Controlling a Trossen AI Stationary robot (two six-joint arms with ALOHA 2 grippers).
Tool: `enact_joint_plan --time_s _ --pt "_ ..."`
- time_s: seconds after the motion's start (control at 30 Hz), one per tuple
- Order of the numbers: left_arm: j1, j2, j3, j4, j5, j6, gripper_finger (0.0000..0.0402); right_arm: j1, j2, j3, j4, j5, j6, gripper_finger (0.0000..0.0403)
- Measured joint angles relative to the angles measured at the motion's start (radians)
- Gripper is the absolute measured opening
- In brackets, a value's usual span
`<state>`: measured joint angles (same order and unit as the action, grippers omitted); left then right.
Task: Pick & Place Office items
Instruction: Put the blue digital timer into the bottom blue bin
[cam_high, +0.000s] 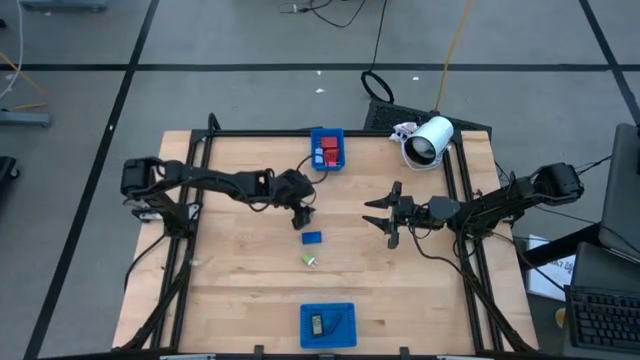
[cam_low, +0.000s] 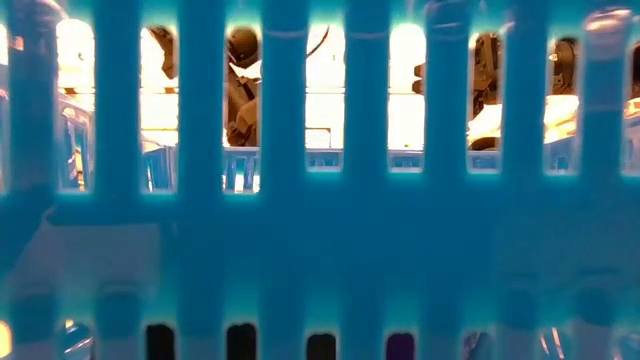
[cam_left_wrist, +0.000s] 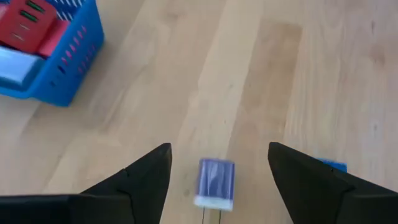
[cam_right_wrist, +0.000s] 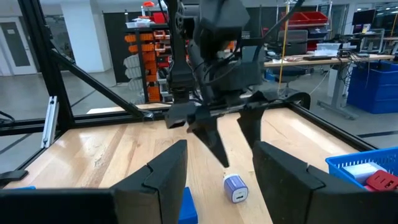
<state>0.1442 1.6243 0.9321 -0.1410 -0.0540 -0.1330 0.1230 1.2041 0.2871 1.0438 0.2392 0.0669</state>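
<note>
The left claw (cam_left_wrist: 217, 180) hangs spread over the middle of the tabletop (cam_high: 240, 280), fingers pointing down with nothing between them but air. Directly under the gap lies a small purple block (cam_left_wrist: 216, 182) with a white end, flat on the wood and not touched by either finger. Its long axis seems to run roughly along the gap rather than across it, so the fingers stand to either side of its long faces. In my judgement a plain descent and squeeze is what the pick calls for.

In the overhead view the left claw (cam_high: 302, 213) sits just at 11 o'clock of a blue block (cam_high: 312, 238). A little beyond that, toward 6 o'clock, lies a green bit (cam_high: 310, 260). The purple block itself is hidden there beneath the claw.

The right claw (cam_high: 390, 214) waits well off at 3 o'clock, spread and empty, aimed toward the left arm. It is clearly the farther of the two.

At 12 o'clock near the far edge stands a blue tray (cam_high: 336, 133) holding red pieces (cam_high: 330, 154). At 6 o'clock by the near edge a second blue tray (cam_high: 306, 312) holds a dark piece (cam_high: 317, 324).
</note>
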Motion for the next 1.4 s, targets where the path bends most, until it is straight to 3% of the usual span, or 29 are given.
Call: enact_joint_plan --time_s 0.27,0.8,1.13,1.4 --pt "-0.009 0.058 0.001 -0.049 0.000 0.098 0.0260 0.000 0.000 0.000 -0.001 0.000 0.000 0.0171" --pt "-0.009 0.205 0.004 -0.023 0.008 0.099 0.0270 0.000 0.000 0.000 -0.003 0.000 0.000 0.0171" --pt "-0.009 0.209 0.003 -0.007 0.008 0.082 0.0251 0.000 0.000 0.000 -0.005 0.000 0.000 0.0171" --pt "-0.009 0.211 0.002 -0.007 0.004 0.068 0.0264 0.000 0.000 0.000 -0.005 0.000 0.000 0.0171"
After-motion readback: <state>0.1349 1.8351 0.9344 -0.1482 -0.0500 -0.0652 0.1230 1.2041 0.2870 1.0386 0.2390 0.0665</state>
